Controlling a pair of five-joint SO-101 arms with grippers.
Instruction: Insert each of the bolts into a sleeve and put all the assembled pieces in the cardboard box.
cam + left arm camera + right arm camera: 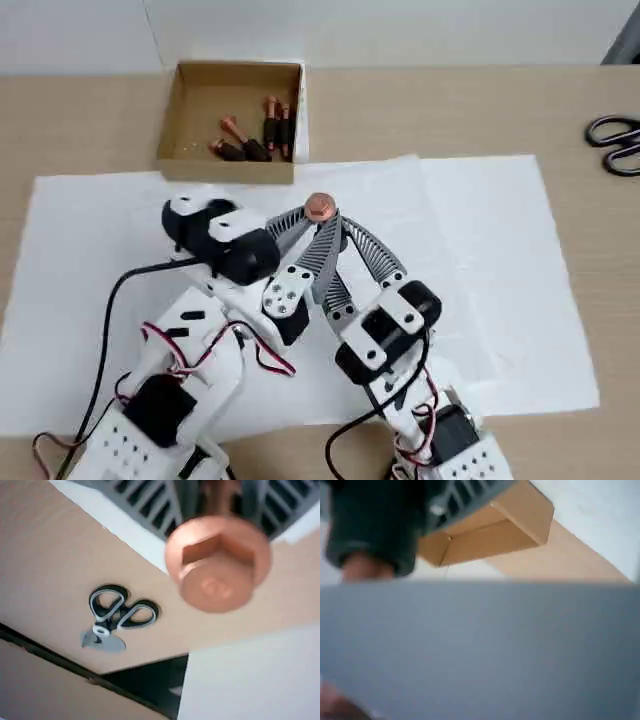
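Cardboard box (pixel 172 120) at 11 o'clock, open top, with assembled pieces (pixel 255 138) bunched toward its right wall; exact count unclear. Left gripper (pixel 306 218) mid-table, pinched tight on the copper bolt (pixel 319 208): round head with raised hex faces up, shank hidden. Right gripper (pixel 336 230) meets it from 5 o'clock, clamped on the black sleeve (pixel 370 525), mostly hidden from above. White paper (pixel 480 250) spreads toward 3 o'clock. Scissors (pixel 615 145) at 2 o'clock, cut off, well apart from both grippers.
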